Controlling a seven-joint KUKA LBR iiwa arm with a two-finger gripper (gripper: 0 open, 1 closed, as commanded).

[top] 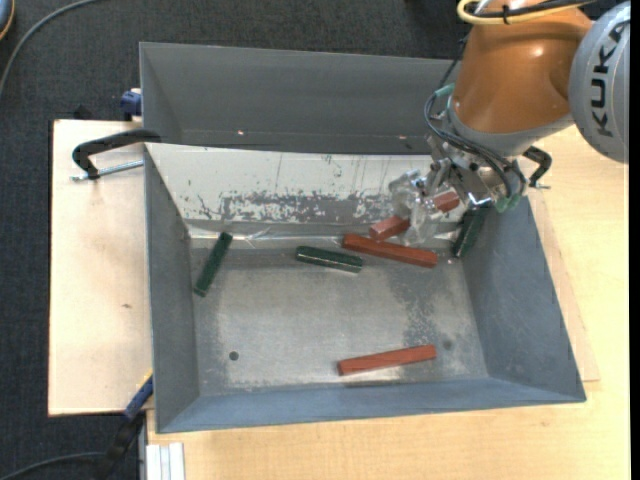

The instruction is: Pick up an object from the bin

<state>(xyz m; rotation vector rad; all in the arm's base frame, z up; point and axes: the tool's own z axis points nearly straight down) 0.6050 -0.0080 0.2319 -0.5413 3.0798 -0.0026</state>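
Gripper (440, 203) hangs low inside the grey bin (520, 298), w/ a long red bar (392, 249) lying flat just below-left of it. That's prob. the easiest pick, being the nearest loose piece. Something small & red shows right at the gripper, but I can't tell if the jaws are apart or clamped on it. Dark green bar (468, 233) leans just right of the gripper, propped up by the sloped wall. Second green bar (330, 259) lies further left of the gripper, third green bar (212, 263) far left, and a second red bar (387, 360) well below it.
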